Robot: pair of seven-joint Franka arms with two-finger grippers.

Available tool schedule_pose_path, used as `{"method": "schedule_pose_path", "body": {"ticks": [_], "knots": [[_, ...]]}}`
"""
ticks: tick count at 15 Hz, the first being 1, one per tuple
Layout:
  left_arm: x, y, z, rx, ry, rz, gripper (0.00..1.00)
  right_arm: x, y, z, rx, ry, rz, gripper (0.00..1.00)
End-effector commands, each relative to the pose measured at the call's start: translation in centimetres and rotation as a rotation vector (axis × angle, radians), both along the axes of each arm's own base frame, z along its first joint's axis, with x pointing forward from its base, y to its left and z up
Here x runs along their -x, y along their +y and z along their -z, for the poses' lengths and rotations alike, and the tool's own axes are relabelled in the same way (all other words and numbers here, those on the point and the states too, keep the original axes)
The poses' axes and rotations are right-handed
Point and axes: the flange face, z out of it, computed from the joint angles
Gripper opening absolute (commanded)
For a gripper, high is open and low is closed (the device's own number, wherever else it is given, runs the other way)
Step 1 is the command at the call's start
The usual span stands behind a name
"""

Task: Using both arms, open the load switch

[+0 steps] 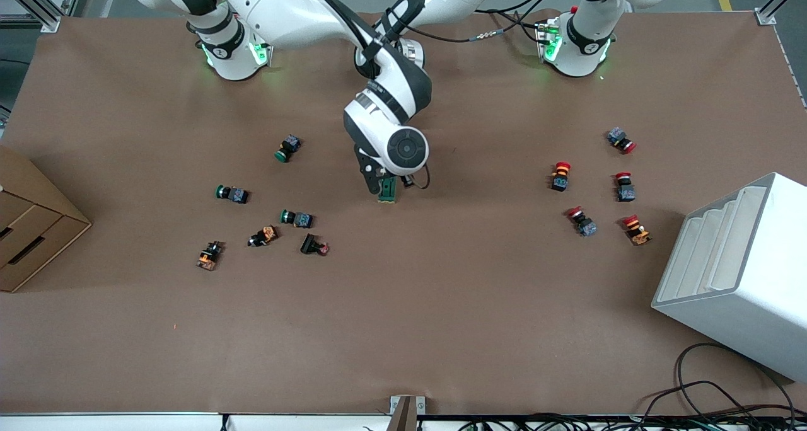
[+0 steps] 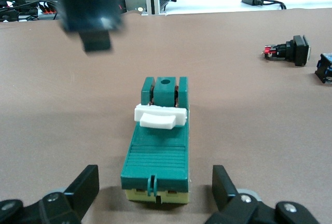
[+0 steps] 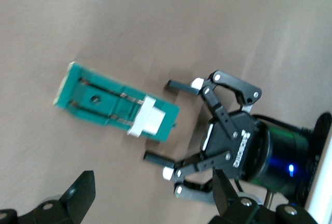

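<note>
The load switch (image 1: 387, 191) (image 2: 158, 151) (image 3: 104, 102), a dark green block with a white lever (image 2: 155, 117), lies flat mid-table. My left gripper (image 1: 386, 180) (image 2: 154, 175) (image 3: 157, 121) sits low at table level. It is open, its fingers flanking the switch end that is farther from the front camera, without touching it. My right gripper (image 3: 153, 190) hangs open and empty above the table, roughly over the switch. In the front view it is mostly hidden under its own wrist (image 1: 403, 147). One of its fingers (image 2: 96, 32) shows dark and blurred in the left wrist view.
Several green and orange push buttons (image 1: 296, 218) lie toward the right arm's end, beside a cardboard drawer box (image 1: 31, 223). Several red push buttons (image 1: 561, 176) lie toward the left arm's end, next to a white rack (image 1: 737, 261). Cables (image 1: 712, 393) trail at the front edge.
</note>
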Motion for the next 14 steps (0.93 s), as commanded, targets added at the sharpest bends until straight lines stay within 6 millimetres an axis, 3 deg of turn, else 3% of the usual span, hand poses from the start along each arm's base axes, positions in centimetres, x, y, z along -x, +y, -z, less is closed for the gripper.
{"method": "schedule_pose_path", "body": {"ticks": [1,5,8,10,14], "knots": [[0.2,0.3,0.8,0.002,-0.013,0.004,0.96,-0.9,-0.5,-1.3,-0.043,-0.007,-0.066,1.0],[0.2,0.3,0.8,0.002,-0.013,0.004,0.96,-4.2,-3.3,-2.2,-0.052,-0.073,-0.256,1.0],[0.2,0.3,0.8,0.002,-0.012,0.005,0.96,-7.6,-7.0,-3.5,-0.043,-0.128,-0.447,1.0],[0.1,0.1,0.5,0.008,-0.013,0.003,0.96,-10.6,-10.8,-4.2,-0.071,-0.13,-0.518,1.0],[-0.1,-0.3,-0.1,0.013,-0.011,-0.005,0.96,-15.5,-19.8,-8.2,-0.167,-0.142,-0.702,1.0]]}}
